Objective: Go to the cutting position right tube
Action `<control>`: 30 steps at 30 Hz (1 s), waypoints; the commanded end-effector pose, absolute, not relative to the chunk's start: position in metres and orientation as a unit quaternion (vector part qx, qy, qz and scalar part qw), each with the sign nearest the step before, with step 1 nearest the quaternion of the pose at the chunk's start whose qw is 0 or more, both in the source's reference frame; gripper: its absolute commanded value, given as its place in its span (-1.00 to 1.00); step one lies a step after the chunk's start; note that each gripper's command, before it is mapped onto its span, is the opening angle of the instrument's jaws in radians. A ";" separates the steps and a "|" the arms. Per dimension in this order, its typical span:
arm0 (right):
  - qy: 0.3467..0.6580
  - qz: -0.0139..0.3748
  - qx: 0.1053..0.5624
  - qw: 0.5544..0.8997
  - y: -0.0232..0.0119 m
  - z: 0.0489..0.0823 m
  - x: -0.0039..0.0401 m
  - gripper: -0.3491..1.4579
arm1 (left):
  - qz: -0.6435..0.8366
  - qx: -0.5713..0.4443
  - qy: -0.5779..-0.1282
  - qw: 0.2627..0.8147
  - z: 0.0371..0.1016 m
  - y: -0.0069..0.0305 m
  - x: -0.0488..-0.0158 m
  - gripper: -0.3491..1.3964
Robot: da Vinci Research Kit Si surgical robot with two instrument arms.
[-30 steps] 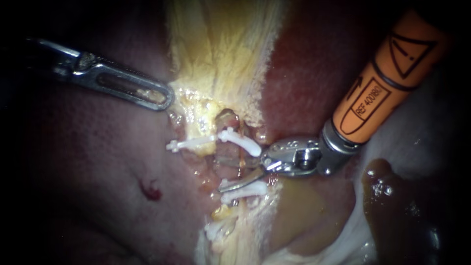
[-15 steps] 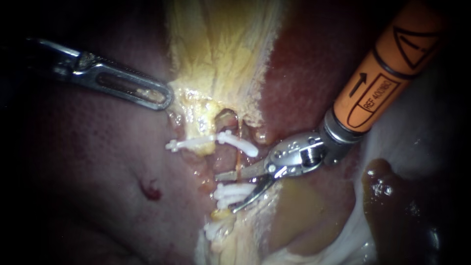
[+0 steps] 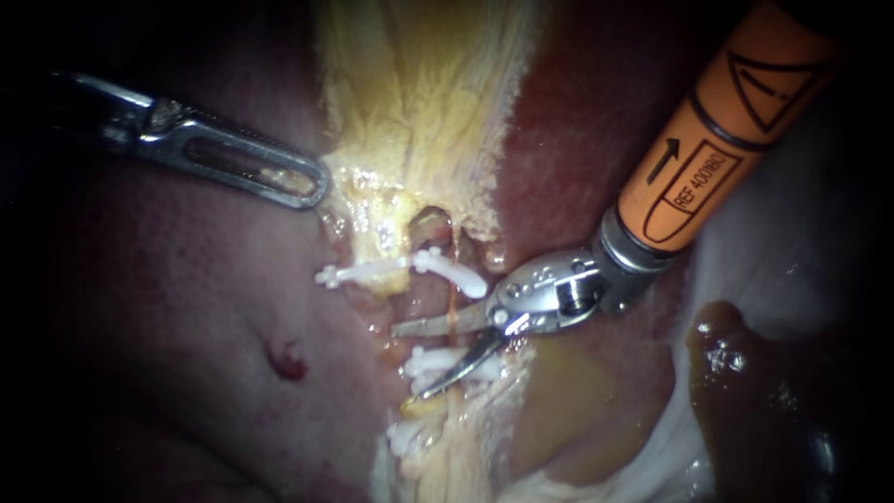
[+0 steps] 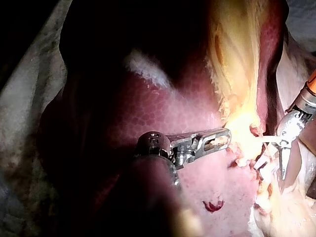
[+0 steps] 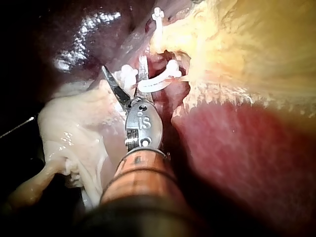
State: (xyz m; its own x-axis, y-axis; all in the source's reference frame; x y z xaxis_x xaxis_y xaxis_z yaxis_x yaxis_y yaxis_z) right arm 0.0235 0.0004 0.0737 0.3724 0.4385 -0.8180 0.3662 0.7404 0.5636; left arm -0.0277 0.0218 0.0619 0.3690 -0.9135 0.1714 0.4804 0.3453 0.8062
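My right instrument [image 3: 410, 361], orange shaft in from upper right: claw released, two thin curved blades spread w/ a clear gap, nothing gripped. Upper blade points to the left of the endo view. Lower blade slants down-left.

The right tube [image 3: 453, 319], a thin orange strand, runs top to bottom & crosses the upper blade not far from the hinge. Can't tell if any of it sits inside the gap. That crossing is btw the white clips: upper clip [image 3: 456, 272] sits just above the upper blade. The lower clips [image 3: 445, 361], a stacked pair, lie right at the lower blade, which crosses over them. A left clip [image 3: 358, 273] reaches out beside the upper one. One more, the bottom clip [image 3: 408, 436], is further down the strand.

In the right wrist view the spread blades sit just beside a curved white clip, pale tissue on the other side.

Outward: yellow tissue [image 3: 419, 112] hangs above the clips. Dark red liver [image 3: 577, 140] is next to my shaft, w/ a brown fluid pool [image 3: 745, 373] below it.

My left instrument [image 3: 317, 189] comes in from the left, tip at the edge of the yellow tissue, well apart from the right one. A small red spot [image 3: 287, 363] marks the pink tissue below it.
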 end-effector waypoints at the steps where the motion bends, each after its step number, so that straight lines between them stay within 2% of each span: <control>1: 0.562 0.025 0.360 0.744 0.0005 0.0735 0.0234 0.73 | -0.462 0.338 -0.320 0.755 0.0619 0.0218 -0.0278 -1.00; 21: 0.578 0.035 0.360 0.732 0.0006 0.0720 0.0257 0.79 | -0.463 0.337 -0.320 0.755 0.0619 0.0218 -0.0281 -1.00; 30: 0.567 0.066 0.380 0.728 0.0006 0.0720 0.0258 0.80 | -0.463 0.337 -0.320 0.755 0.0620 0.0218 -0.0282 -1.00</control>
State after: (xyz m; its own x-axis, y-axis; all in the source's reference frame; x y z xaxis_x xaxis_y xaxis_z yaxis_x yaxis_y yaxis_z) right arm 0.0258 0.0005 0.0720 0.3501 0.5491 -0.7589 0.3202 0.6912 0.6479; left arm -0.0282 0.0218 0.0620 0.3668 -0.9145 0.1707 0.4831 0.3441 0.8052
